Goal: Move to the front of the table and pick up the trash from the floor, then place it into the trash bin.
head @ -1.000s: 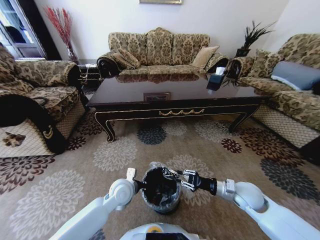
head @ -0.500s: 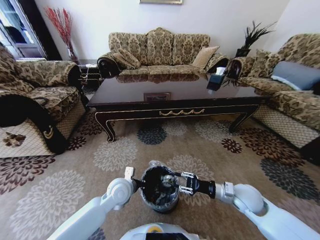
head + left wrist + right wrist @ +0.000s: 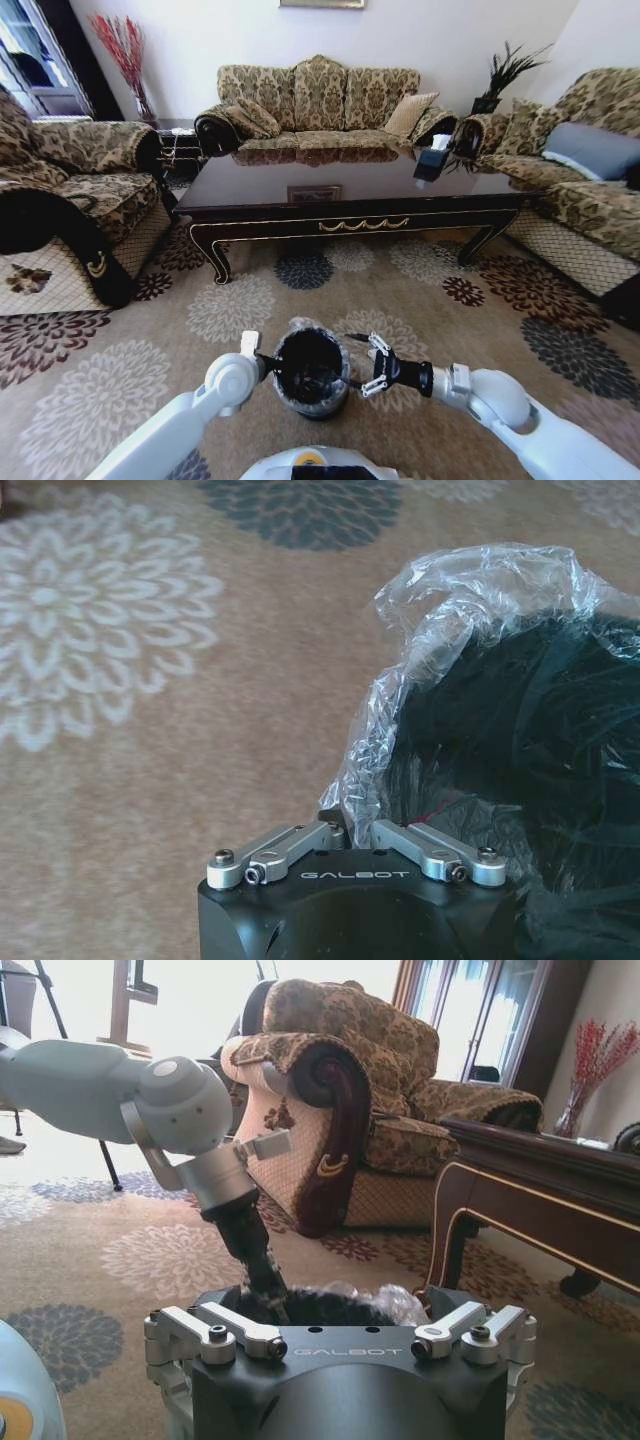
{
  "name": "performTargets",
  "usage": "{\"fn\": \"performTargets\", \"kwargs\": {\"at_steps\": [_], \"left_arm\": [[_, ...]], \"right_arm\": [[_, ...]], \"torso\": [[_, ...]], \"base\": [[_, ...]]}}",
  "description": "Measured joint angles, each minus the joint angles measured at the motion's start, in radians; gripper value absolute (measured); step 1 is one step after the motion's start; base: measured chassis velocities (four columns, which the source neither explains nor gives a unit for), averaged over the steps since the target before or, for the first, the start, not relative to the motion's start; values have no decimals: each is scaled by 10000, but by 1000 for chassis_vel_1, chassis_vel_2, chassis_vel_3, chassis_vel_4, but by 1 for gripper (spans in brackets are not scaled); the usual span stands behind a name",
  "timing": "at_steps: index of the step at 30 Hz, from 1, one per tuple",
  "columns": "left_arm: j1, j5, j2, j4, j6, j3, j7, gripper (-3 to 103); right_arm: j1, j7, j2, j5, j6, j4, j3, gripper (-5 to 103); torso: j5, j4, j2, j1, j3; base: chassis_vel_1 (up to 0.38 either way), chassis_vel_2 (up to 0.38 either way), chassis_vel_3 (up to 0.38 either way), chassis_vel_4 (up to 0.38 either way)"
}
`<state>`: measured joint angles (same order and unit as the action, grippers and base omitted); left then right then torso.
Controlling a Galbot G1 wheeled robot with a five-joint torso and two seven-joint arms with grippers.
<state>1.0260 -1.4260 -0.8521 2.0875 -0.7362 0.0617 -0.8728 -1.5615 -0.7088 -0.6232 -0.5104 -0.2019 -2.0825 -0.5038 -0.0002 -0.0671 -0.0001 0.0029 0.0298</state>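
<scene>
Below, black trash bin (image 3: 310,372), left hand (image 3: 268,360) clamped on its liner (image 3: 470,600), right hand (image 3: 366,364) open alongside.

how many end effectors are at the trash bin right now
2. The left end effector grips the trash bin at its left rim, closed on the liner. The right end effector hangs open beside the right rim.
</scene>
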Motion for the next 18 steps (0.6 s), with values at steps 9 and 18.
{"fn": "performTargets", "kwargs": {"at_steps": [9,18], "left_arm": [[-68,-715,545,-246,6,-1163,131,0],[-360,-1289,702,-498,11,-1766,148,0]], "right_arm": [[195,-75,-26,-536,-267,1804,-319,100],[877,-217,-739,-316,-656,4514,-94,100]], "torso": [[1,1,1,0,0],[3,0,1,1,0]], "base": [[0,0,0,0],[0,0,0,0]]}}
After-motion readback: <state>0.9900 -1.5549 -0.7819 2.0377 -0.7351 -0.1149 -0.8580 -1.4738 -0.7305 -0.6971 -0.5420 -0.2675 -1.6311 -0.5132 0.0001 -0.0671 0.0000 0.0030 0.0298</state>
